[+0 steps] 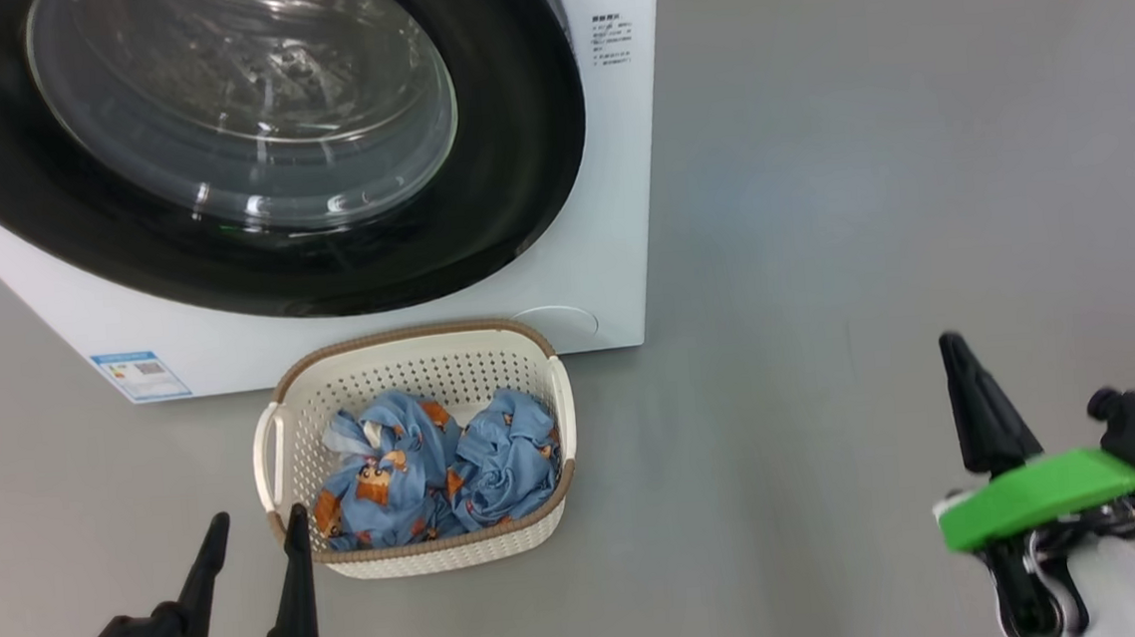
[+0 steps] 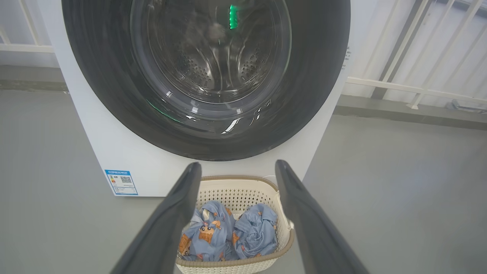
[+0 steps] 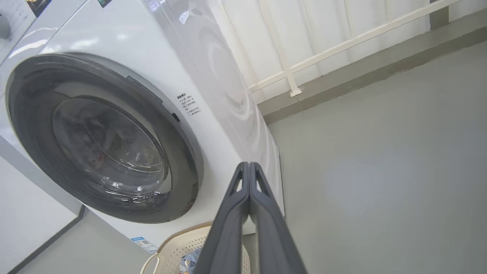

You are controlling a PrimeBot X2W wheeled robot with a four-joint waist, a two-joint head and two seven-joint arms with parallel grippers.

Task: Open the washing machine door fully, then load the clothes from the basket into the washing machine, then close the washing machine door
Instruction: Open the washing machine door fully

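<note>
Washing machine markings — none legible
A blue sticker with a QR code low on the front; a small block of dark print near its right edge — both too small.

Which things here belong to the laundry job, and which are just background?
Job:
washing machine
washing machine door, shut
basket
clothes, in the basket

Background:
white railing
grey floor

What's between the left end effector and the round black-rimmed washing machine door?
The cream perforated plastic basket holding blue bear-print clothes, in the left wrist view.
</note>
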